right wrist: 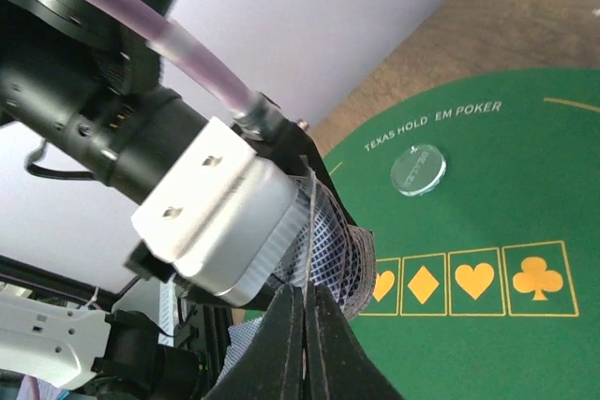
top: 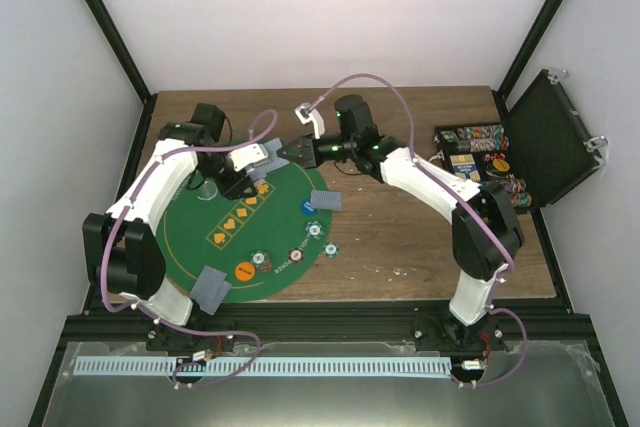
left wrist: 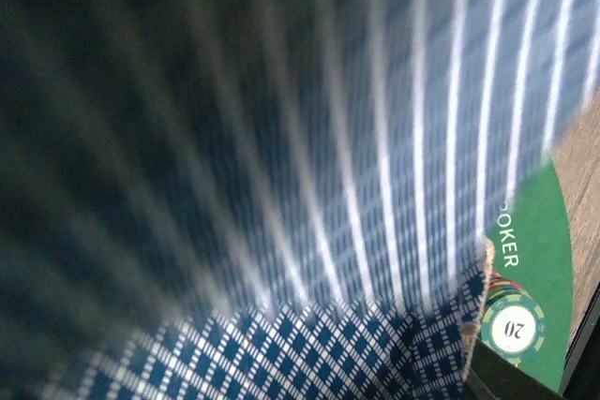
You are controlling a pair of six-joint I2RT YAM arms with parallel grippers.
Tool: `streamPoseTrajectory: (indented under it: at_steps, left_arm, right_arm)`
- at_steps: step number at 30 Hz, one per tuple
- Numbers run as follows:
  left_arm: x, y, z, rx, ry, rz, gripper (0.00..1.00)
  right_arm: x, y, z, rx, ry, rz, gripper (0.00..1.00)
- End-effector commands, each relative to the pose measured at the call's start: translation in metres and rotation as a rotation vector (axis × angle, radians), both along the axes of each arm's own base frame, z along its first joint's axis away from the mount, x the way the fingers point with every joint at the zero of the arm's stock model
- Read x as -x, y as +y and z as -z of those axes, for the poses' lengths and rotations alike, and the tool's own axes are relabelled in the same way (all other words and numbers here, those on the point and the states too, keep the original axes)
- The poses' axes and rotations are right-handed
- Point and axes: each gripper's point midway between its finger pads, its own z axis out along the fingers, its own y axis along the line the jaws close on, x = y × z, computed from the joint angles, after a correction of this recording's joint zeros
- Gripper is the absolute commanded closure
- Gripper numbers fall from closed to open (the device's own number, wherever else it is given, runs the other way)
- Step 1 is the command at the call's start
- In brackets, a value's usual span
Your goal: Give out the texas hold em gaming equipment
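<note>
My left gripper (top: 258, 159) is shut on a deck of playing cards (top: 273, 150) above the far edge of the green mat (top: 200, 237). In the left wrist view the blue-patterned card backs (left wrist: 309, 231) fill nearly the whole frame and hide the fingers. My right gripper (right wrist: 306, 299) is shut on the edge of one thin card (right wrist: 302, 231) standing out of the bent deck (right wrist: 336, 248), right against the left gripper's white body (right wrist: 220, 217). Three cards (top: 327, 202) (top: 212, 289) lie face down on the mat. Several chips (top: 297, 255) sit along its near rim, with an orange chip (top: 244, 271) among them.
A clear dealer button (right wrist: 417, 169) lies on the mat near its printed suit boxes (right wrist: 476, 280). An open black case (top: 560, 137) with rows of chips (top: 478, 147) stands at the right on the wooden table (top: 400, 237). A "20" chip (left wrist: 513, 328) shows in the left wrist view.
</note>
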Motion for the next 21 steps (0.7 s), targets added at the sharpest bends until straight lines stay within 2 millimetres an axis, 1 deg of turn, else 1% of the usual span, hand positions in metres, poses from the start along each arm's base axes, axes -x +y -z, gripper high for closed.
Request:
streamPoseTrajectory:
  at_steps: [1, 4, 6, 8, 10, 16, 21]
  left_arm:
    - [-0.002, 0.005, -0.001, 0.018, -0.016, -0.018, 0.49]
    - [-0.003, 0.012, 0.002, 0.016, -0.013, -0.039, 0.48]
    - [-0.005, 0.018, 0.003, 0.017, -0.014, -0.059, 0.49]
    - [-0.005, 0.023, 0.005, 0.015, -0.012, -0.077, 0.49]
    - [-0.005, 0.026, 0.006, 0.015, -0.011, -0.088, 0.49]
    - [-0.002, 0.026, 0.008, 0.027, -0.005, -0.1, 0.48]
    - [-0.001, 0.025, 0.007, 0.034, -0.003, -0.104, 0.49]
  right_arm:
    - [-0.004, -0.019, -0.03, -0.049, -0.042, 0.054, 0.99]
    - [-0.01, -0.033, -0.03, -0.036, -0.04, 0.122, 0.99]
    - [-0.014, -0.044, -0.023, -0.011, -0.034, 0.183, 0.99]
    - [-0.019, -0.056, -0.01, 0.028, -0.024, 0.258, 0.99]
    - [-0.024, -0.068, 0.01, 0.081, -0.004, 0.343, 0.99]
    - [-0.02, -0.09, 0.085, 0.171, 0.135, 0.462, 0.99]
    - [-0.028, -0.093, 0.116, 0.18, 0.204, 0.507, 0.99]
